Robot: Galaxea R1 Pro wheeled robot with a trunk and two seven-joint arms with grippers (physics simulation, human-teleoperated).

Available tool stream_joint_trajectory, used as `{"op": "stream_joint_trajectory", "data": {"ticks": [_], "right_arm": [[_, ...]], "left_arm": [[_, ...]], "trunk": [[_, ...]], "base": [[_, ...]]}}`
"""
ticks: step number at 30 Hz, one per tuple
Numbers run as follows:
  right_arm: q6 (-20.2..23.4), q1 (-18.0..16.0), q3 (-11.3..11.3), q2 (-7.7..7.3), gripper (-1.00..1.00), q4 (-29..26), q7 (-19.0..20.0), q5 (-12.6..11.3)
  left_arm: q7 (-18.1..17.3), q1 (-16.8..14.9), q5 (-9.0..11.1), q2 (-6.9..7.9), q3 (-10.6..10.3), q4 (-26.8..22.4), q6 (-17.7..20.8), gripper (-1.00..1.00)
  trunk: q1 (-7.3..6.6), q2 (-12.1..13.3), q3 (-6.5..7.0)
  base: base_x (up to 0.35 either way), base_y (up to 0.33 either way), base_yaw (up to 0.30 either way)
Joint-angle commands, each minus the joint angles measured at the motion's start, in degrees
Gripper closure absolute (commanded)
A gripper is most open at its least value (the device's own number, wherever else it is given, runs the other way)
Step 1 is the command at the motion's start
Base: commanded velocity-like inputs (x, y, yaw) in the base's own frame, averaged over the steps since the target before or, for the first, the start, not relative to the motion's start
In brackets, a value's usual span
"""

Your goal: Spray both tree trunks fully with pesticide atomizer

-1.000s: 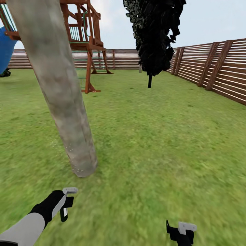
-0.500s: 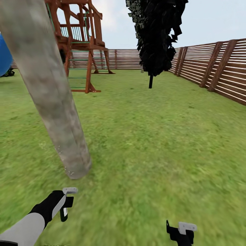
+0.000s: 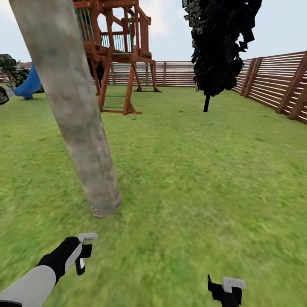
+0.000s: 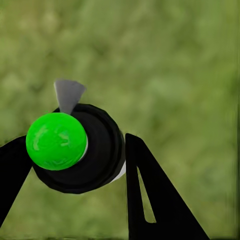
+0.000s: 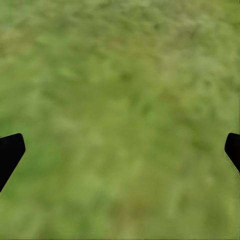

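Note:
A thick mottled beige-grey tree trunk [image 3: 81, 136] rises out of the grass floor [image 3: 192, 192], leaning left in the head view, with its foot just ahead of my left arm. My left gripper [image 3: 81, 256] hangs low, a little short of the trunk's foot. In the left wrist view this left gripper [image 4: 75, 140] is shut on the pesticide atomizer [image 4: 75, 150], a round black body with a bright green cap and a grey nozzle. My right gripper [image 3: 224, 290] hovers over bare grass, and in the right wrist view the right gripper [image 5: 120, 150] is open and holds nothing.
A wooden play tower [image 3: 121, 55] with a blue slide [image 3: 27, 85] stands behind the trunk. A dark conifer [image 3: 219, 47] is at the back right. A slatted brown fence [image 3: 273, 81] bounds the lawn at the back and right. Open grass lies to the right.
The camera has swung: play tower, conifer and fence sit further right in the picture, and the slide's foot has come into view. Both arms keep the same pose. The left grip is unchanged.

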Motion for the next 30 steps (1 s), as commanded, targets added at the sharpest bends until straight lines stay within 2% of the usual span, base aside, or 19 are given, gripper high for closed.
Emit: {"op": "stream_joint_trajectory", "data": {"ticks": [1, 5, 10, 18, 25, 30], "right_arm": [[0.00, 0.00, 0.00, 0.00, -1.00, 0.00, 0.00, 0.00], [0.00, 0.00, 0.00, 0.00, -1.00, 0.02, 0.00, 0.00], [0.00, 0.00, 0.00, 0.00, -1.00, 0.00, 0.00, 0.00], [0.00, 0.00, 0.00, 0.00, -1.00, 0.00, 0.00, 0.00], [-0.05, 0.00, -0.03, -0.09, -1.00, 0.00, -0.06, -0.02], [0.00, 0.00, -0.08, -0.33, -1.00, 0.00, -0.09, -0.07]], "left_arm": [[-0.01, 0.00, -0.03, 0.00, 0.00, 0.00, 0.00, 1.00], [-0.08, 0.00, -0.03, -0.02, 0.00, 0.14, 0.00, 1.00], [-0.10, 0.00, -0.03, -0.03, 0.00, 0.26, -0.04, 1.00], [-0.10, 0.00, -0.03, -0.05, 0.00, 0.26, -0.09, 1.00], [-0.10, 0.00, -0.03, -0.10, 0.05, -0.05, -0.07, 1.00], [-0.05, -0.02, -0.03, -0.11, 0.01, -1.87, -0.07, 1.00]], "trunk": [[0.00, 0.00, 0.00], [0.00, 0.00, 0.00], [0.00, 0.00, 0.00], [0.00, 0.00, 0.00], [0.00, 0.00, 0.00], [0.00, 0.00, 0.00]], "base": [[0.000, -0.272, 0.276], [0.000, -0.272, 0.247], [0.000, -0.272, 0.062], [0.000, -0.272, 0.255], [-0.001, -0.272, 0.029], [-0.168, -0.131, 0.000]]}}
